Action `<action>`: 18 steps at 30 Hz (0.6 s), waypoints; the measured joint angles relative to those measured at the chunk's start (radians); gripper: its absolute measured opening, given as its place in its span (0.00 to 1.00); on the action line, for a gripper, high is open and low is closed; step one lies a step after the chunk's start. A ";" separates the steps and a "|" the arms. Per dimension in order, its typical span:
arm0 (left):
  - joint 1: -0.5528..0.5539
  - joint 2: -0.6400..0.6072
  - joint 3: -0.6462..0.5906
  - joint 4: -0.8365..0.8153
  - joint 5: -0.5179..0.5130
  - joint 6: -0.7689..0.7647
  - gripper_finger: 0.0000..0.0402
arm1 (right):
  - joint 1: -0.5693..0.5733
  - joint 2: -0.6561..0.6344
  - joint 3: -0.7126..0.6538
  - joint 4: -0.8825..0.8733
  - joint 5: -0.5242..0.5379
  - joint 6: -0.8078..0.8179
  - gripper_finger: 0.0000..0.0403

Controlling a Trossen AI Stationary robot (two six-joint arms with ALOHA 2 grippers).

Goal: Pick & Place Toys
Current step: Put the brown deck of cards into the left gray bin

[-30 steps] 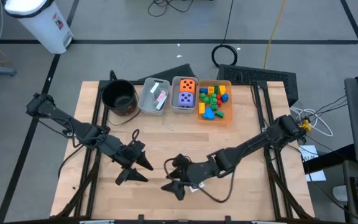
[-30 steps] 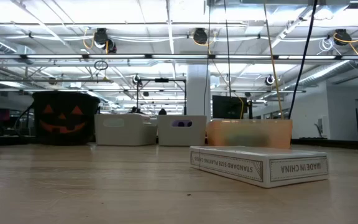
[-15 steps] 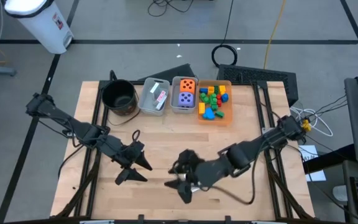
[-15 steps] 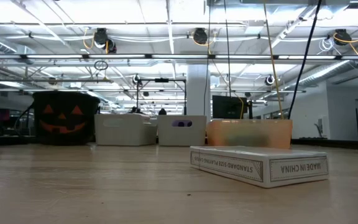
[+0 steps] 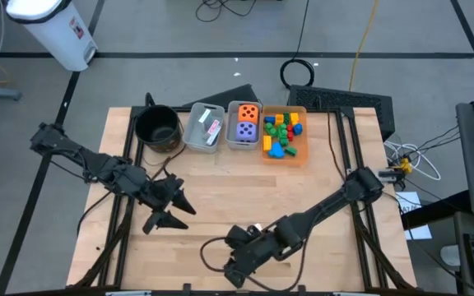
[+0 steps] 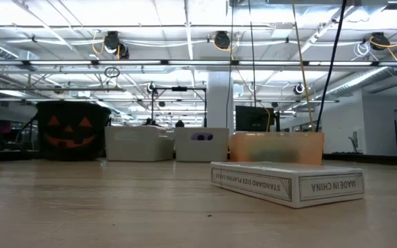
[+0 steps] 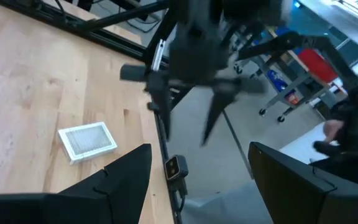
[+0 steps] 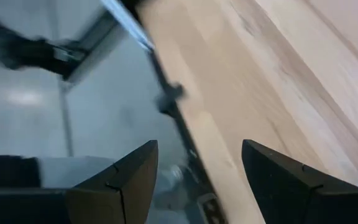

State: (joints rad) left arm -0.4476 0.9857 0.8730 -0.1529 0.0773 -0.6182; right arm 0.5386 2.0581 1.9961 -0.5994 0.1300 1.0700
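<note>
The right gripper (image 5: 235,270) hangs at the tabletop's (image 5: 220,197) near edge, fingers (image 8: 120,183) spread and holding nothing, with bare wood and the floor below between them. Just beside it lies a card box (image 7: 87,141), flat on the wood; in the low view it shows lettering on its side (image 6: 288,184). The left gripper (image 5: 164,214) hovers left of centre, fingers (image 7: 117,180) apart and empty. Farther back stands a row of containers: a black pot (image 5: 158,128), a grey bin (image 5: 189,131) with cards (image 5: 210,125), a second bin with an orange die (image 5: 248,113) and a purple die (image 5: 247,130), and an orange bin (image 5: 303,152) of coloured blocks (image 5: 282,133).
</note>
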 joint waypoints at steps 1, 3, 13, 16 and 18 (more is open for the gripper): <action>0.002 -0.009 0.000 -0.006 0.000 0.002 0.69 | 0.000 0.012 0.000 -0.030 0.000 0.029 0.55; 0.002 -0.021 0.000 -0.018 -0.003 0.004 0.69 | 0.001 0.046 0.000 -0.097 -0.001 0.099 0.55; 0.002 -0.039 0.000 -0.038 -0.035 0.011 0.69 | -0.012 0.169 -0.001 -0.396 0.000 0.419 0.56; 0.002 -0.039 0.000 -0.039 -0.036 0.014 0.69 | -0.020 0.172 -0.001 -0.390 0.023 0.409 0.56; 0.002 -0.039 0.000 -0.038 -0.039 0.015 0.69 | -0.027 0.172 -0.001 -0.399 0.029 0.387 0.56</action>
State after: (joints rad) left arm -0.4454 0.9466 0.8730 -0.1913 0.0385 -0.6029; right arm 0.5112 2.2303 1.9953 -0.9980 0.1594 1.4568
